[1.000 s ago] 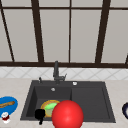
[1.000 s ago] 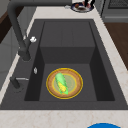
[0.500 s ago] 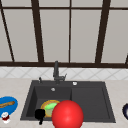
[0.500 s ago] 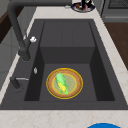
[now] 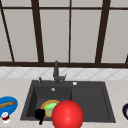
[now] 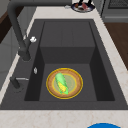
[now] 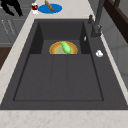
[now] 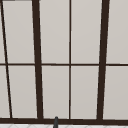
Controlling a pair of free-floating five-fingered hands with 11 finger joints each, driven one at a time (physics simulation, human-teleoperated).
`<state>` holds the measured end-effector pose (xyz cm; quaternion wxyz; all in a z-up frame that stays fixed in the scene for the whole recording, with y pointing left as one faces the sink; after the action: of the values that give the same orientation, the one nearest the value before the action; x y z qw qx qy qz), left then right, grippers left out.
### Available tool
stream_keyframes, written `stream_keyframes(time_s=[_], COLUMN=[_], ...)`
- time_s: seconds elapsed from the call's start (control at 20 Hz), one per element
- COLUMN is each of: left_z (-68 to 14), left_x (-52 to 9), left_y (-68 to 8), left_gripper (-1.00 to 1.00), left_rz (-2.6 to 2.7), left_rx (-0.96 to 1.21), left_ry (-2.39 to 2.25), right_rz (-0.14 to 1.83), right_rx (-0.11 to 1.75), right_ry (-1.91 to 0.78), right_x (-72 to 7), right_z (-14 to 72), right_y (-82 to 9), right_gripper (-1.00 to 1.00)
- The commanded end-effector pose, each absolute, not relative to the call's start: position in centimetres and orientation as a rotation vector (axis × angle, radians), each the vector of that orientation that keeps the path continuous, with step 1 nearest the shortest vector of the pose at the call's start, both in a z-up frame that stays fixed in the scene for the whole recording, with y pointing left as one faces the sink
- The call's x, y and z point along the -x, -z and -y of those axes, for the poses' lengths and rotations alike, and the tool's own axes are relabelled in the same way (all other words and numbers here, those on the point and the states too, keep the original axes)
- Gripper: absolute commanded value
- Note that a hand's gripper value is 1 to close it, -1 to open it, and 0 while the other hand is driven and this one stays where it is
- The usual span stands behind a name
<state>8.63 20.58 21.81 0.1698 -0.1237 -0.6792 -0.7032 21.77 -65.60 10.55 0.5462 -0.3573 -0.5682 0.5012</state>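
- Behind the sink, you see a big window [image 5: 70,32] with dark bars; it takes the whole upper half of the front view.
- Below it, the pale bench [image 5: 15,86] carries a dark sink [image 5: 90,100], with a deep basin at the left and a flat draining part at the right.
- At the front of the front view, a red ball [image 5: 67,115] stands before the sink and covers its front edge; you cannot tell what it rests on.
- On the bench left of the sink lies a blue plate [image 5: 10,108] with a brown stick of bread [image 5: 7,103] on it.
- On the floor of the basin lies a yellow-rimmed plate [image 6: 77,82], flat and about in the middle.
- At the back edge of the sink stands the dark faucet [image 5: 56,71], just behind the basin.
- At the left front corner of the sink you find the left hand [image 7: 11,5]. It hangs in the air off the front edge of the bench, its fingers loose and apart, and it holds nothing.
- On the yellow-rimmed plate lies a green corn cob [image 6: 61,83], with its yellow end toward the left side camera.
- Just beside the blue plate, on the side toward the left hand, stands a small jar [image 7: 34,7], upright, apart from the hand.
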Motion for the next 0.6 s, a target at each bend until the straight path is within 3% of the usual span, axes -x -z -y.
stream_keyframes(time_s=[0.0,0.55], left_z=[-20.6,-20.6], left_x=[-8.6,-8.6], left_y=[-21.8,-21.8], left_gripper=[0.0,0.0], left_rz=[1.93,1.93], left_rx=[0.351,0.351], left_ry=[1.998,1.998], right_rz=[1.31,1.191], right_rx=[0.835,0.749], right_ry=[-1.201,-1.293], right_x=[-22.5,-24.6], right_z=[65.6,66.0], right_y=[-12.3,-16.4], right_gripper=[-1.0,-1.0])
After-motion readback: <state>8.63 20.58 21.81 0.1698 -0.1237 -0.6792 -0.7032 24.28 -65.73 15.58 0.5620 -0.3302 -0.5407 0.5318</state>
